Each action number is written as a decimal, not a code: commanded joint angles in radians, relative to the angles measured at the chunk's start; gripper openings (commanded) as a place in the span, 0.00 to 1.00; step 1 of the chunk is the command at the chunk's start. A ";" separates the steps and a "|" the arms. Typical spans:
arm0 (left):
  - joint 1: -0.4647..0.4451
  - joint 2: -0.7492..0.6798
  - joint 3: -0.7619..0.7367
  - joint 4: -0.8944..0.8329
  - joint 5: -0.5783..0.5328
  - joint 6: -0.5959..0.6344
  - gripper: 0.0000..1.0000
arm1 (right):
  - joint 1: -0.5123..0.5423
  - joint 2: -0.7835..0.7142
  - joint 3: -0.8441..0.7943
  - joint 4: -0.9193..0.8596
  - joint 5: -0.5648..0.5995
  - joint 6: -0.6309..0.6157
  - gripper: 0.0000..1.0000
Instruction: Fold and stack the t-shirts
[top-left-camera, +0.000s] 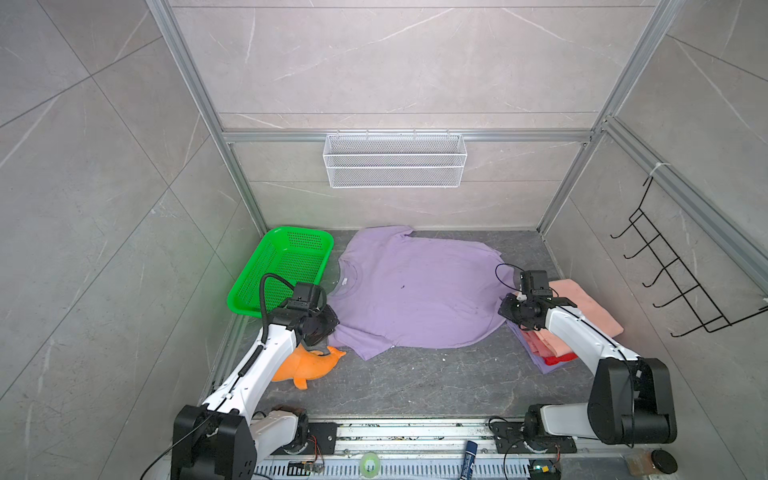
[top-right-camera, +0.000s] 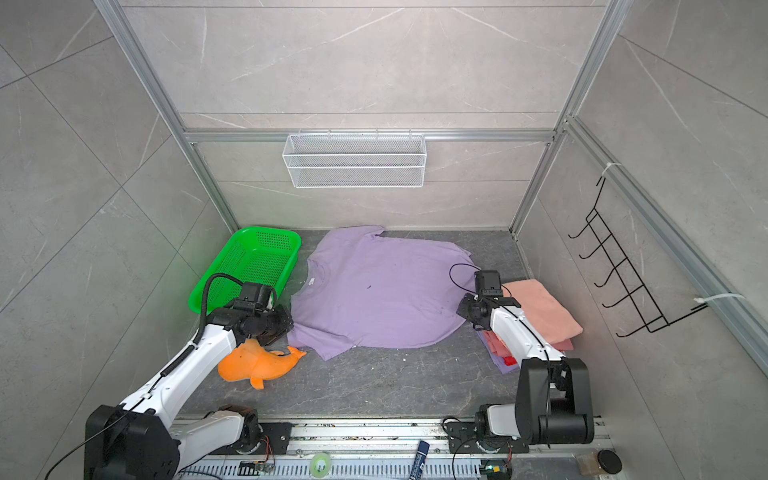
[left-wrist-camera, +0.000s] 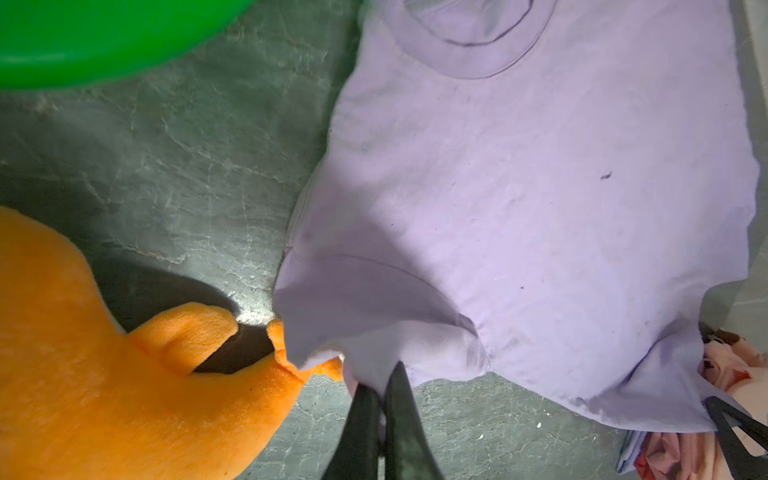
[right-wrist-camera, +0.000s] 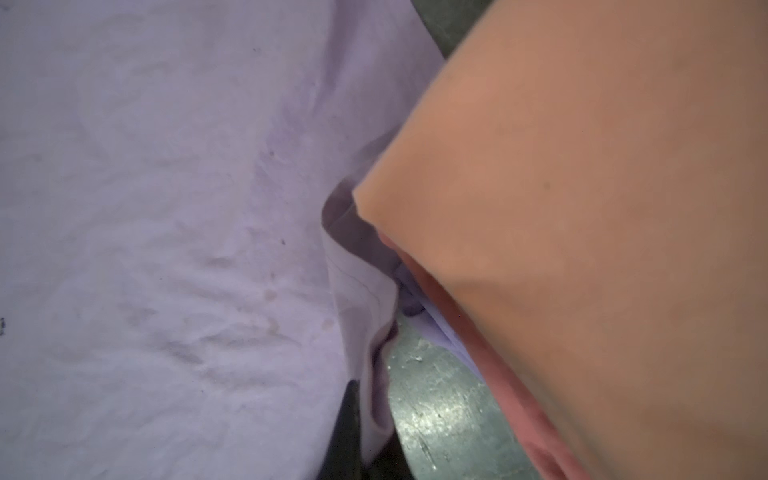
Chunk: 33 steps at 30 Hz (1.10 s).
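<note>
- Left end effector (left-wrist-camera: 381, 390): jaws pinched narrow on the near sleeve of the lilac t-shirt (top-left-camera: 415, 291). The shirt lies spread flat in the middle of the desk (top-left-camera: 415, 382), collar toward the left.
- Orange plush dolphin (top-left-camera: 309, 365): at the shirt's near-left corner, tail fin touching the pinched sleeve. Judgement: raise the sleeve clear of it before carrying it across, or the toy may drag along.
- Right end effector (right-wrist-camera: 370, 424): clamped on the shirt's near hem corner. Judgement: lift both ends together with the edge kept taut, so the fold lands even.
- Stack of folded shirts (top-left-camera: 582, 307): just beside the shirt's right end, salmon-pink on top, red and lilac beneath. The held hem lies against it, so a sideways pull could disturb the pile.
- Green basket (top-left-camera: 305, 240): left of the shirt's collar, with nothing visible inside.
- White wire basket (top-left-camera: 395, 160): on the wall beyond the shirt. It appears empty.
</note>
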 joint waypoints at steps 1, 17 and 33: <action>-0.004 -0.004 0.029 0.008 0.039 -0.020 0.00 | 0.005 -0.008 -0.012 -0.018 0.038 0.041 0.00; -0.003 0.484 0.576 0.035 0.077 0.219 0.00 | 0.001 0.232 0.245 -0.111 0.169 0.249 0.00; 0.005 0.807 0.953 0.023 0.005 0.271 0.00 | -0.014 0.512 0.569 -0.232 0.191 0.292 0.00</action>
